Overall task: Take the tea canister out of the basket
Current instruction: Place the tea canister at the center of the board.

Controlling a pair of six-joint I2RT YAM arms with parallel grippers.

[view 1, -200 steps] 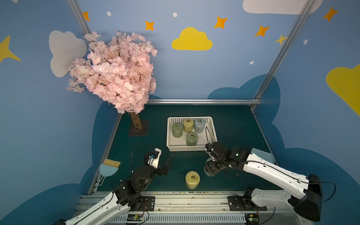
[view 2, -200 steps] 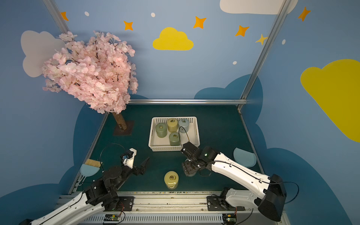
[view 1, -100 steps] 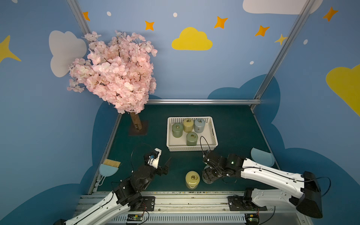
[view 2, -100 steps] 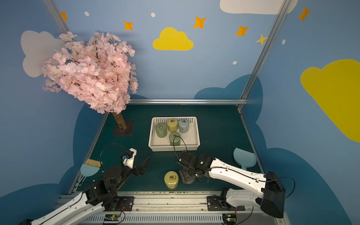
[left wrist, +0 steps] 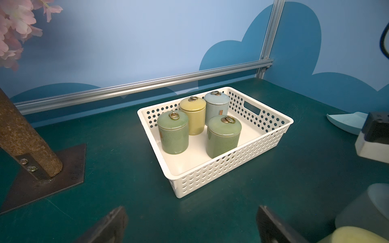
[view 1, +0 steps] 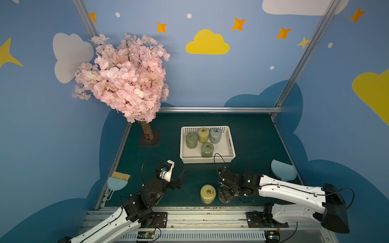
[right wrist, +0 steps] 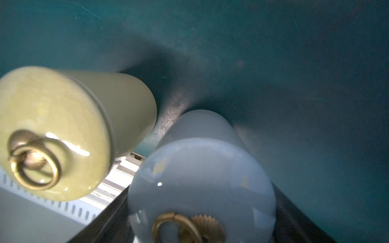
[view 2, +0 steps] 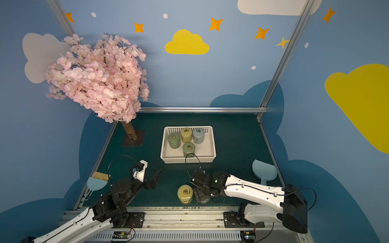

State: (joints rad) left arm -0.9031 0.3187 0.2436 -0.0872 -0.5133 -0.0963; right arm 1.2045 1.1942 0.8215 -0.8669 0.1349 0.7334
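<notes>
while four canisters [view 1: 207, 149] stand in the basket [view 1: 207, 160], the right hand [view 1: 224, 194] pinches a pale blue canister [right wrist: 200, 168], left hand [left wrist: 190, 227] spread.

Top views evenly lit; right wrist view dim, blue canister [right wrist: 200, 168] blurred.

Canisters [left wrist: 223, 136]: glossy glazed ceramic, brass-toned metal ring knobs. Basket [left wrist: 242, 157]: smooth white plastic, perforated. Desk [left wrist: 126, 172]: matt green, faintly scuffed. Trunk [left wrist: 25, 134]: rough bark. Plate [left wrist: 63, 168]: dull metal. Rail [left wrist: 147, 85]: brushed metal.
</notes>
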